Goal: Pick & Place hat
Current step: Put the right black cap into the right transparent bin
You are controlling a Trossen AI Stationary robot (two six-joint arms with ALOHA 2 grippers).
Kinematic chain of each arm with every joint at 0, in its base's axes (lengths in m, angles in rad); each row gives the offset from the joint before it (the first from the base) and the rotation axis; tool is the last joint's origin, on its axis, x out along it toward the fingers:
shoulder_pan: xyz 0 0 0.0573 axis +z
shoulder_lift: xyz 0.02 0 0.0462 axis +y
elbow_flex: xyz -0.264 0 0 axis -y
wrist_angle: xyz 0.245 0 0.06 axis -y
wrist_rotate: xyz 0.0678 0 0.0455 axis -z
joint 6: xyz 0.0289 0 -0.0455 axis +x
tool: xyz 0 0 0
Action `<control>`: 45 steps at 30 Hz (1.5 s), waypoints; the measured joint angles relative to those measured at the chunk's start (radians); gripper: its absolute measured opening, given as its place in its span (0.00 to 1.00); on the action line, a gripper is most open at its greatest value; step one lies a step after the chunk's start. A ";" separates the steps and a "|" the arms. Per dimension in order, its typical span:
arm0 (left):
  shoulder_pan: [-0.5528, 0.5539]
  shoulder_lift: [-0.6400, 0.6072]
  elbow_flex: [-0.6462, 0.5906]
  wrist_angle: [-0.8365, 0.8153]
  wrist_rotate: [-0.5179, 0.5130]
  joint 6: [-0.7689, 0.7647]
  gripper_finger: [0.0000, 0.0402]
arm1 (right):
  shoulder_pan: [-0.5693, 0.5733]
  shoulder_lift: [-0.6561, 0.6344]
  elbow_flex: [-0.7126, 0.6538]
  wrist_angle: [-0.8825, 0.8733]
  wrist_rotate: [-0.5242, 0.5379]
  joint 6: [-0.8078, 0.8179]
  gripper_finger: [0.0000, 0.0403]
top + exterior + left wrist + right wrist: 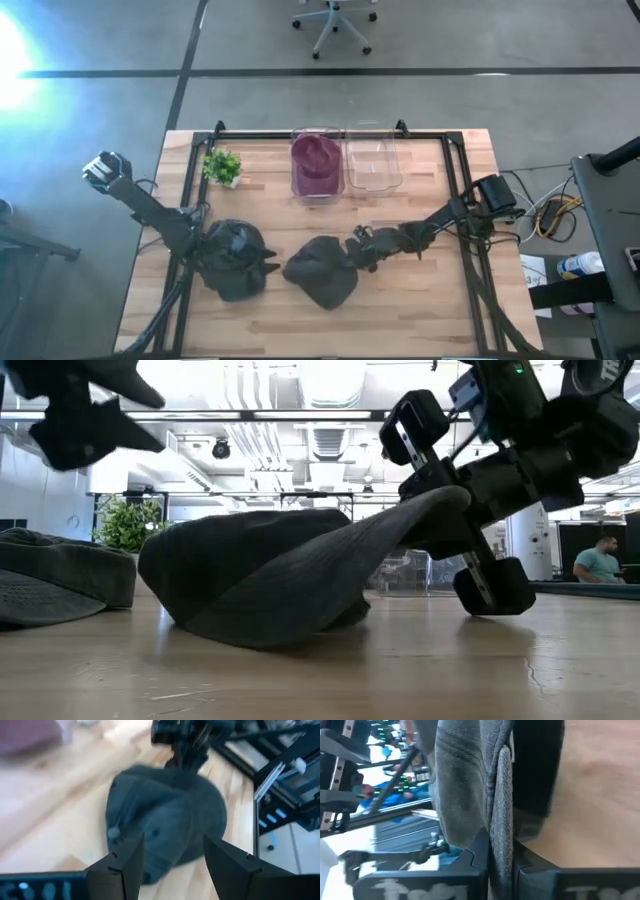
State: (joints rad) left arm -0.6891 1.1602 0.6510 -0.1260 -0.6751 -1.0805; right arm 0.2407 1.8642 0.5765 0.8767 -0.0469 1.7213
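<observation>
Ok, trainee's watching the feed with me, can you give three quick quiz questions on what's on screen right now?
1. True or false: the right gripper has its jaws shut on the brim of the middle hat.
2. Which bin holds something: A, the left bin; B, the right bin?
3. Fill in: the left gripper is ____, with the middle hat in front of it.

Key:
1. True; the right wrist view shows fabric pinched between the jaws.
2. A, a maroon item lies in it.
3. Open.
</observation>
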 joint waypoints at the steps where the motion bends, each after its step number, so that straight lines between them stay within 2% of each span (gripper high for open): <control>1: 0.000 0.021 0.001 0.004 0.019 -0.021 0.48 | -0.002 -0.007 0.001 -0.032 0.000 -0.009 0.03; 5: -0.001 0.120 0.015 0.022 0.082 -0.075 0.48 | -0.003 -0.023 0.019 -0.139 -0.002 -0.068 0.10; 12: -0.001 0.289 0.086 0.031 0.190 -0.113 0.48 | -0.002 -0.032 0.072 -0.281 -0.016 -0.189 0.37; 18: 0.000 0.377 0.154 0.043 0.237 -0.095 0.48 | -0.002 -0.045 0.132 -0.448 -0.017 -0.358 0.56; 22: 0.000 0.388 0.158 0.035 0.238 -0.100 0.48 | -0.003 -0.059 0.177 -0.562 -0.035 -0.483 0.65; 27: 0.000 0.327 0.149 -0.030 0.221 -0.101 0.48 | -0.003 -0.138 0.241 -0.756 -0.021 -0.678 0.67; 31: 0.003 0.245 0.148 -0.115 0.163 -0.099 0.48 | 0.000 -0.222 0.311 -0.983 0.024 -0.817 0.66; 36: 0.045 0.165 0.137 -0.209 0.107 -0.098 0.48 | 0.049 -0.294 0.410 -1.181 0.054 -0.904 0.63; 38: 0.101 0.157 0.118 -0.196 0.163 -0.061 0.48 | 0.086 -0.288 0.437 -1.217 0.052 -0.915 0.62; 42: 0.236 0.159 0.066 -0.138 0.361 0.014 0.49 | 0.154 -0.229 0.485 -1.232 0.055 -0.906 0.61; 45: 0.332 0.159 0.037 -0.135 0.429 0.034 0.49 | 0.191 -0.175 0.527 -1.240 0.055 -0.889 0.61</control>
State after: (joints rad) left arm -0.3568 1.3194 0.6876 -0.2613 -0.2462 -1.0468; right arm 0.4316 1.6893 1.1031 -0.3637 0.0078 0.8319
